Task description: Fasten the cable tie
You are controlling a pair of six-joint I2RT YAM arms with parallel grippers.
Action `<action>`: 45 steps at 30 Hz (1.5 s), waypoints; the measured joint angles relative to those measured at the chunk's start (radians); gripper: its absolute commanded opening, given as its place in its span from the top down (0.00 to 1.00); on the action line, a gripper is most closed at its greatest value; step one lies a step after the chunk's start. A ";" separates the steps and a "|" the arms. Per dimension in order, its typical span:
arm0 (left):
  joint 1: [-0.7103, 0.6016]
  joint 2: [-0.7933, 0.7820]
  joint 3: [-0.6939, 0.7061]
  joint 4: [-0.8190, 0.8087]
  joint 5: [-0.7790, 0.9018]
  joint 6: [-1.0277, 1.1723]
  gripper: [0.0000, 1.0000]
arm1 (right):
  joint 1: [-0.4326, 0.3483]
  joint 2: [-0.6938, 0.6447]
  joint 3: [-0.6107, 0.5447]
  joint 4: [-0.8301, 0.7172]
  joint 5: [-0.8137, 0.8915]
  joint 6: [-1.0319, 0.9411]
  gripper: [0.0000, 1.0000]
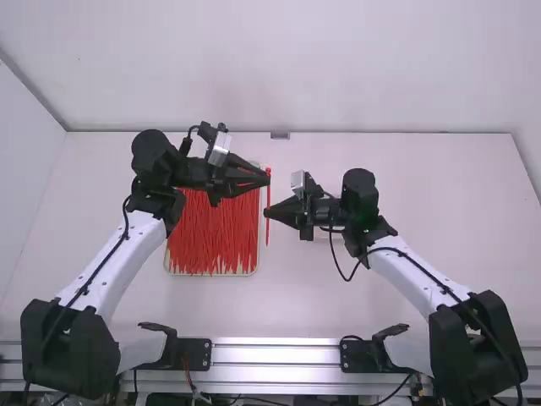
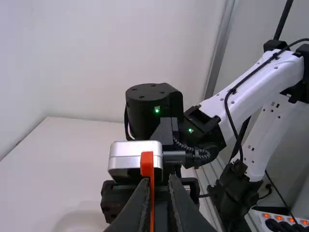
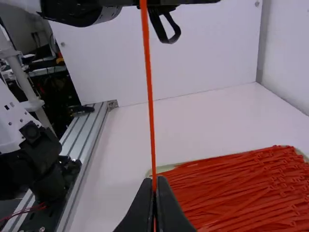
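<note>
Orange cable tie [image 1: 268,199] at frame centre was between left hand's slightly open fingers at its upper end, pinched near its middle by right hand [image 1: 270,215]. Looping appeared to need slack first, then the tail squared to the head.

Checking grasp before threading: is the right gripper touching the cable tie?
Touching. The right wrist view shows the right gripper shut on the cable tie, strip pinched between its fingertips.

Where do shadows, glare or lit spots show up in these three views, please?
High view: even light, only faint soft shadows on the table, no glare. Left wrist view: two green lights glow on the right arm. Right wrist view: the cable tie stands out against a white panel; the room past the rail is dimmer.
</note>
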 measured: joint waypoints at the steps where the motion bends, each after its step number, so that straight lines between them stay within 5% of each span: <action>1: 0.000 0.000 0.000 0.000 0.000 0.000 0.91 | -0.002 0.000 0.000 0.006 -0.004 -0.001 1.00; 43: 0.000 0.000 0.000 0.003 -0.011 0.000 0.98 | 0.014 0.000 0.000 -0.011 -0.021 -0.003 1.00; 45: 0.000 0.000 0.000 0.005 -0.011 -0.003 0.98 | 0.014 0.000 0.000 -0.010 -0.021 -0.002 0.88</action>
